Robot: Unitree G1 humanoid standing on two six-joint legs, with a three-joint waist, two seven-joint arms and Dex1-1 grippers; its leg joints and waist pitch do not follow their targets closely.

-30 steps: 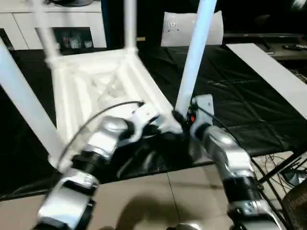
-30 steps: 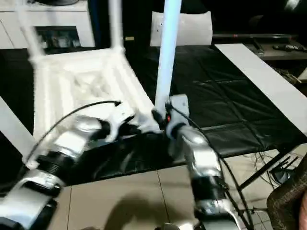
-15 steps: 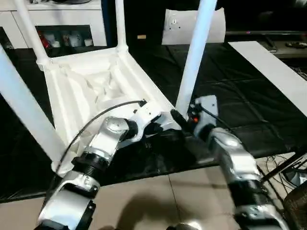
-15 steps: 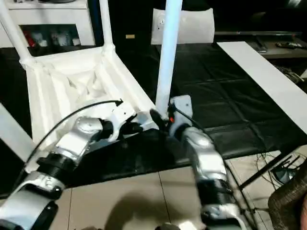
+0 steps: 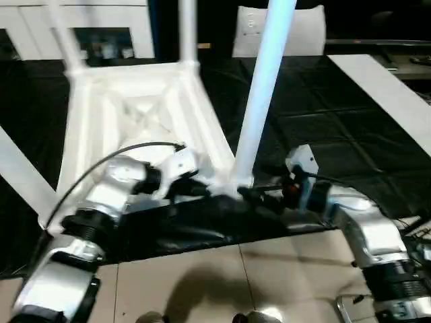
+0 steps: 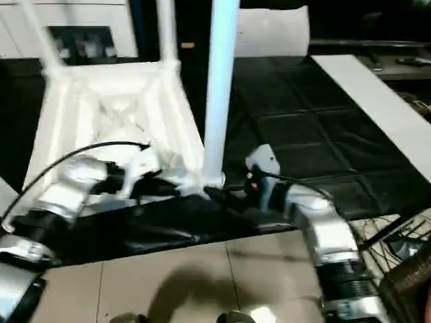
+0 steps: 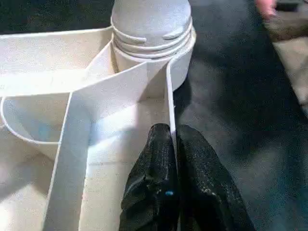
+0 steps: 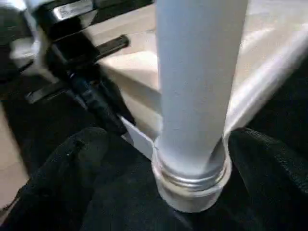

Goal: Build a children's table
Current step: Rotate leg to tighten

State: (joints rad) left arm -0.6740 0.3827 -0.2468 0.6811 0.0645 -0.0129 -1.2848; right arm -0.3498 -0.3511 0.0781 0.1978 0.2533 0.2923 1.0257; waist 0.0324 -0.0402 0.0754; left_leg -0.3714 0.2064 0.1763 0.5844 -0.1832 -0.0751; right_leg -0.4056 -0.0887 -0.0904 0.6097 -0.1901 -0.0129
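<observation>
We see the children's table upside down on a black padded mat (image 5: 323, 128), its white tabletop (image 5: 135, 114) lying with the ribbed underside facing up and tube legs rising from the round corner sockets. The near right leg (image 5: 259, 101) stands upright in its socket (image 7: 154, 48) at the corner closest to us; two far legs (image 5: 187, 33) rise at the back corners, and another leg (image 5: 20, 171) slants across the near left side.

Our left gripper (image 7: 174, 185) reaches in from the left to the tabletop's near edge, just beside that socket. Its two black fingers (image 7: 154, 178) are pressed together on the thin white edge wall of the tabletop, one finger on each side of the wall.

Our right gripper (image 8: 159, 159) comes in from the right at the base of the near right leg. Its fingers (image 8: 82, 159) are spread wide, one on either side of the leg's foot, and we cannot see them touching the tube.

A flat white board (image 5: 384, 94) lies on the mat to the right, well apart from the table. A white cabinet (image 5: 101, 33) stands behind.
</observation>
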